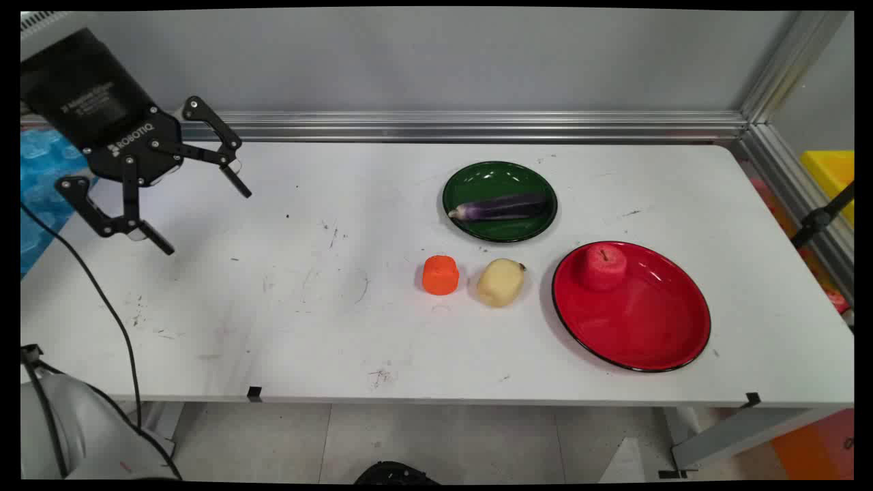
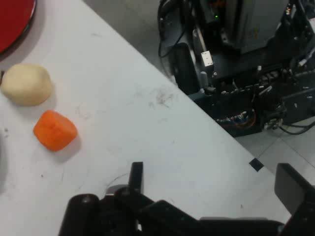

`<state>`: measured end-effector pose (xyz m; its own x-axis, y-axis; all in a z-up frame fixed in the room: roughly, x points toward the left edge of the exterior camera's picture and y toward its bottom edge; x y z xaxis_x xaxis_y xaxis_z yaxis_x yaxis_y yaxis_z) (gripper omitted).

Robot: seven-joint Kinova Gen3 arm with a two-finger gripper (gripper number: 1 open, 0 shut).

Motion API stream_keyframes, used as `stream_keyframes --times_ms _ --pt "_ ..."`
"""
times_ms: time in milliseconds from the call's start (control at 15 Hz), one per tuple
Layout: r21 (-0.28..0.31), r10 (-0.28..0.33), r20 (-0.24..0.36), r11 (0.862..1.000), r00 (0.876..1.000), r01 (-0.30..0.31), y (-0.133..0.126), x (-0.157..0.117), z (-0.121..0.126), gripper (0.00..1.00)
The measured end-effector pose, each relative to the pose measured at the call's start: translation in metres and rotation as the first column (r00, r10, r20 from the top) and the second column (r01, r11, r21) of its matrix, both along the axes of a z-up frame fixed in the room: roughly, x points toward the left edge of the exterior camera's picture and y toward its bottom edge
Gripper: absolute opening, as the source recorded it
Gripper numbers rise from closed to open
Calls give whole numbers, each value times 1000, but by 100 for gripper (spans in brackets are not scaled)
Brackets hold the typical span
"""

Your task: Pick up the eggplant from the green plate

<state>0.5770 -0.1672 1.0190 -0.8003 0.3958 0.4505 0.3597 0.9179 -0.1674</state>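
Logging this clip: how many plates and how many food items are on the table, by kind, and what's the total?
Plates: 2, a green plate and a red plate.
Food on plates: 2, an eggplant on the green one, an apple on the red one.
Food on the bare table: 2, an orange piece and a pear.
Total: 6

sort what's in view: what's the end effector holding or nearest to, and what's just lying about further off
With the end effector: nothing held; it hangs open over the table's left part. The carrot is nearest, well apart from it.

Lying further off: pear beside the carrot; eggplant on the green plate; apple on the red plate.
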Motion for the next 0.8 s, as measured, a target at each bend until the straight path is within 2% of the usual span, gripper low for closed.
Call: stream_keyframes --times_ms 467,667,800 --pt "15 108 -2 994 994 -108 -16 -2 -5 100" --pt "27 178 -8 984 984 -177 -27 -5 -9 100" --pt "41 247 -18 968 969 -246 -38 -10 -12 100"
